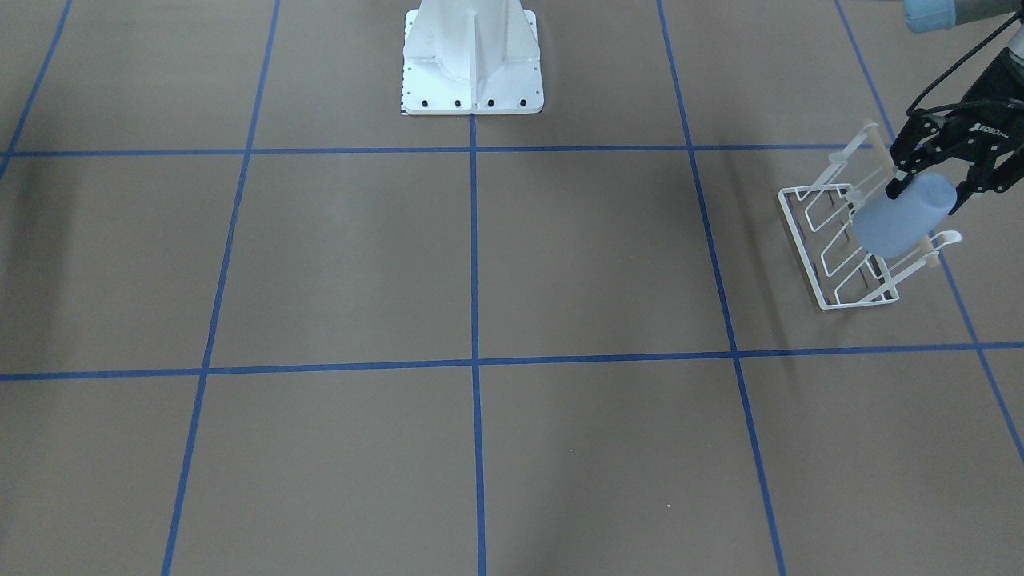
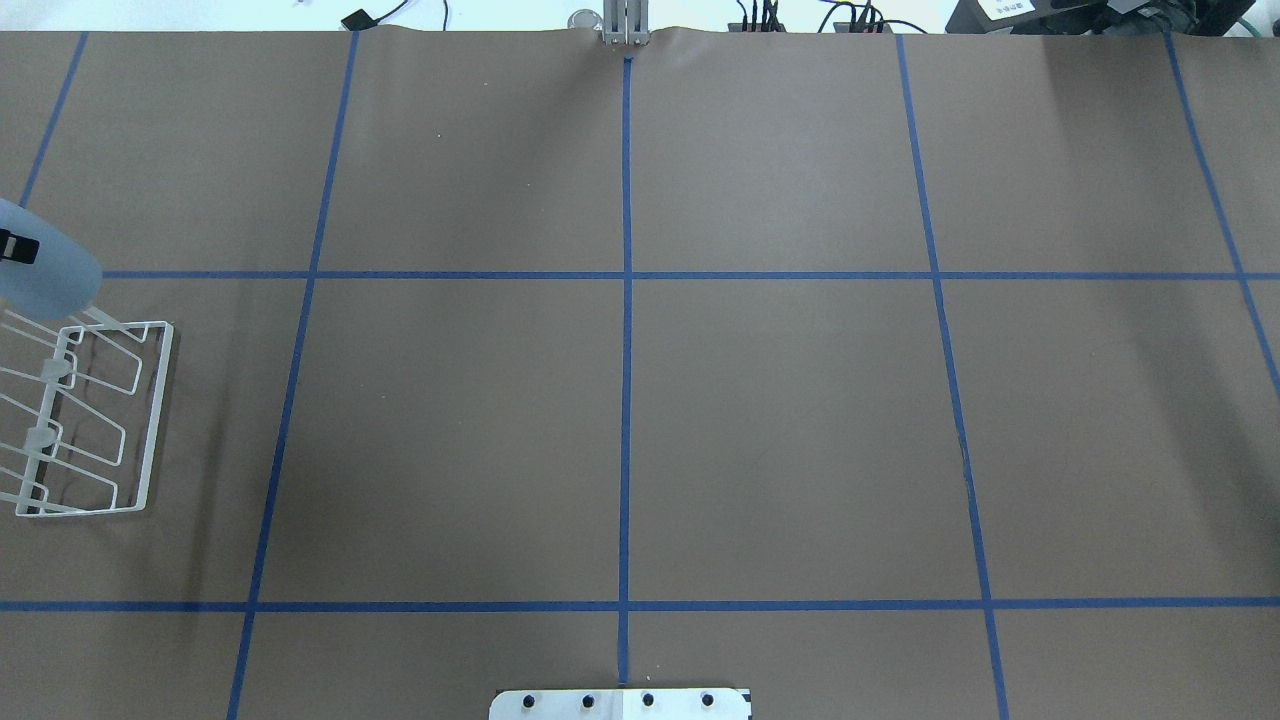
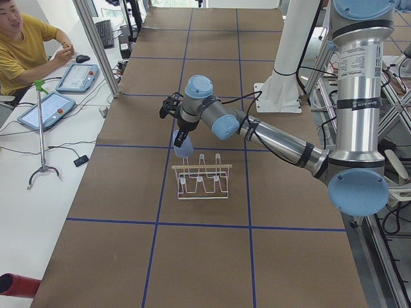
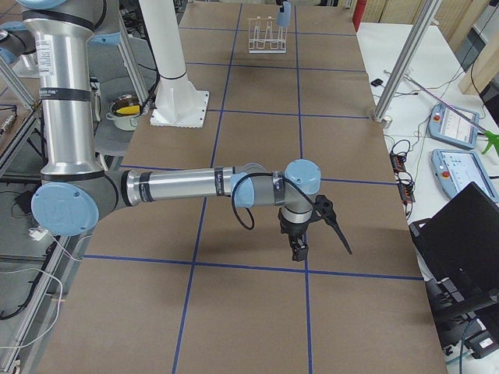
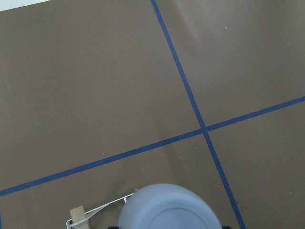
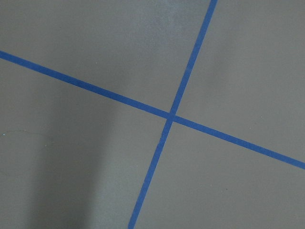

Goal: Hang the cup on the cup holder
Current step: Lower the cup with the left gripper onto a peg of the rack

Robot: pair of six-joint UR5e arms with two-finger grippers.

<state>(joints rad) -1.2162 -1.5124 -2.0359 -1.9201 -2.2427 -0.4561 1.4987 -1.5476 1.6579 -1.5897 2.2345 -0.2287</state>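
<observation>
The light-blue cup point(image 1: 908, 214) is held tilted in my left gripper point(image 1: 930, 180), which is shut on its narrow end, wide rim pointing down toward the rack. It hangs over the far end of the white wire cup holder point(image 1: 838, 254), by the end of the wooden rod point(image 1: 930, 258). I cannot tell whether a prong is inside the cup. The overhead view shows the cup point(image 2: 45, 270) above the holder point(image 2: 95, 420) at the left edge. The left wrist view shows the cup's base point(image 5: 169, 210) and a rack corner point(image 5: 95, 212). My right gripper point(image 4: 299, 248) hovers over bare table; it is open and empty.
The white robot pedestal point(image 1: 472, 64) stands at the table's middle on the robot's side. Blue tape lines point(image 2: 625, 300) grid the brown table. An operator point(image 3: 26, 45) sits beyond the table with tablets point(image 3: 45, 109) on a white side bench.
</observation>
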